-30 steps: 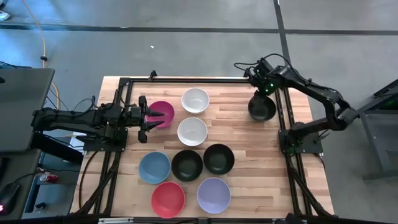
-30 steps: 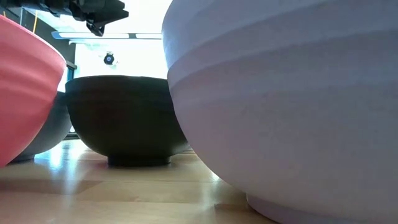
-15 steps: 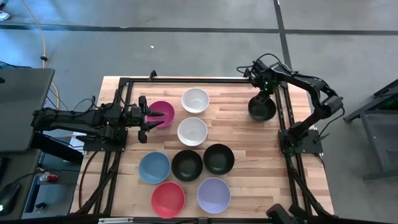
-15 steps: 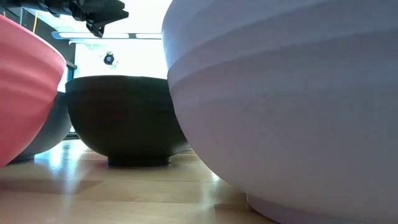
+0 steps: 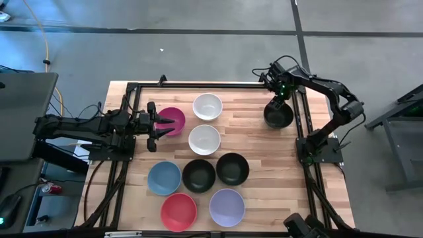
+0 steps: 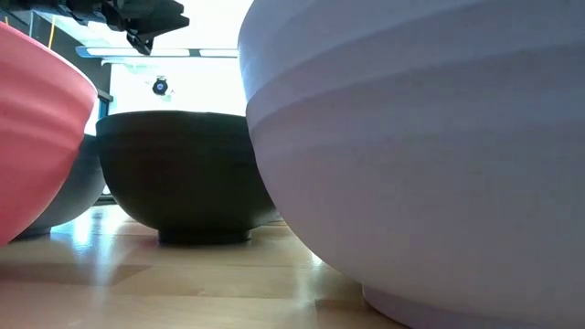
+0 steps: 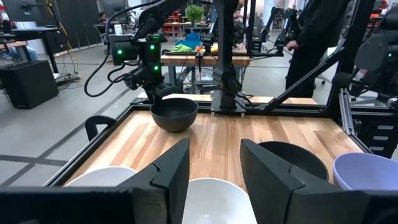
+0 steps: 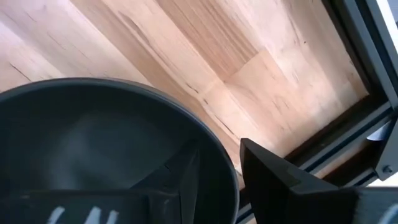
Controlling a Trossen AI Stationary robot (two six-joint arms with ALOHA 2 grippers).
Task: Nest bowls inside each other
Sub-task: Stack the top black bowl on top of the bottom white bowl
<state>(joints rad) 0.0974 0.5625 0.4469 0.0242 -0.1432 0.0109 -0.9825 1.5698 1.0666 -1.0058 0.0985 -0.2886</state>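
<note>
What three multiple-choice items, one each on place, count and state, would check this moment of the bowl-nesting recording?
1. Where is the right claw?
A. over the red bowl
B. at the rim of the lone black bowl near the table's right rail
C. off the table

2. How many white bowls show in the high view?
A. one
B. two
C. four

3. What is the state of the left claw?
A. open beside the magenta bowl
B. shut on the blue bowl
C. not in view

Answers: 1 B, the right wrist view shows one finger inside the rim and one outside. 2 B, the two white bowls lie one behind the other. 3 A, its fingers stand apart in the high view.
</note>
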